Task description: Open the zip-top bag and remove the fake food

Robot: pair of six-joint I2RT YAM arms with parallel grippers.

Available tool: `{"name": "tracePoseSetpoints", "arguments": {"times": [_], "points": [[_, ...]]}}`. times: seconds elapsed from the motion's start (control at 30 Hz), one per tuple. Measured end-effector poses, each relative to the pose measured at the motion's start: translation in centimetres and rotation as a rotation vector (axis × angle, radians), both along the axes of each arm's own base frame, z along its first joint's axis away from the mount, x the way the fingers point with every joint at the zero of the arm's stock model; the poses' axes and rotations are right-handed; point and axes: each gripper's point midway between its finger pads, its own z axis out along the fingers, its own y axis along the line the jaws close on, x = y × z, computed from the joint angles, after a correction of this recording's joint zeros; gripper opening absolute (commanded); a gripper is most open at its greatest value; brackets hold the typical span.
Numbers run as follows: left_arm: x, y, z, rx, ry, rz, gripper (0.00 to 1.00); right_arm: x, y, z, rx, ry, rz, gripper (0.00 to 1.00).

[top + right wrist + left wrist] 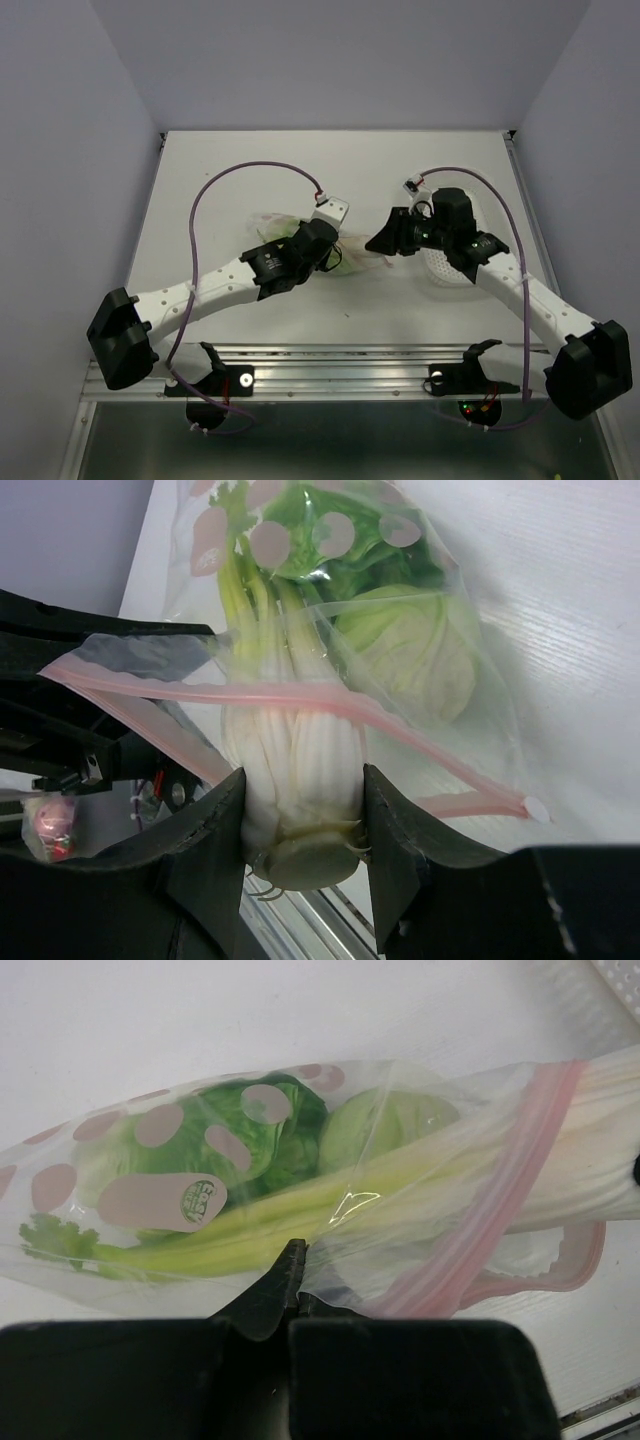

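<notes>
The left tool (297, 1265) is pinched almost shut on a fold of clear film of the zip-top bag (420, 1230), near its pink zipper strip (500, 1195). The right tool (304, 780) stands at a middling width. Its 2 fingers (395, 830) press on either side of the white base of the stalk bunch (295, 750), which sits past the strip at the bag's mouth. The bag lies on the white surface (250, 160) between the 2 arms, with the fake food (330, 1200) mostly inside. The left wrist view shows the pale lettuce ball (385, 1125) and the dark green leaf (300, 1150) behind pink spots. Both wrist views show the mouth parted. The top view shows the white basket (445, 268) under the right arm.
</notes>
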Motion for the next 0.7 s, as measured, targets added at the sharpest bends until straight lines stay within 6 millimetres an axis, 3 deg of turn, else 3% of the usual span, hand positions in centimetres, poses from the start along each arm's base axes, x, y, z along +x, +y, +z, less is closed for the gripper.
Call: {"name": "tracePoseSetpoints", "arguments": {"times": [0.2,0.43,0.7], "points": [[0.4,0.4,0.0,0.0,0.0,0.017,0.0,0.6,-2.1,1.8,-0.087,-0.05,-0.068,0.01],[1.2,1.0,0.2,-0.002,-0.01,0.046,0.0,1.6,-6.5,6.7,-0.21,-0.224,-0.25,0.01],[2.7,1.8,0.0,-0.011,-0.015,0.09,0.0,1.6,-8.8,9.2,-0.307,-0.276,-0.307,0.01]]}}
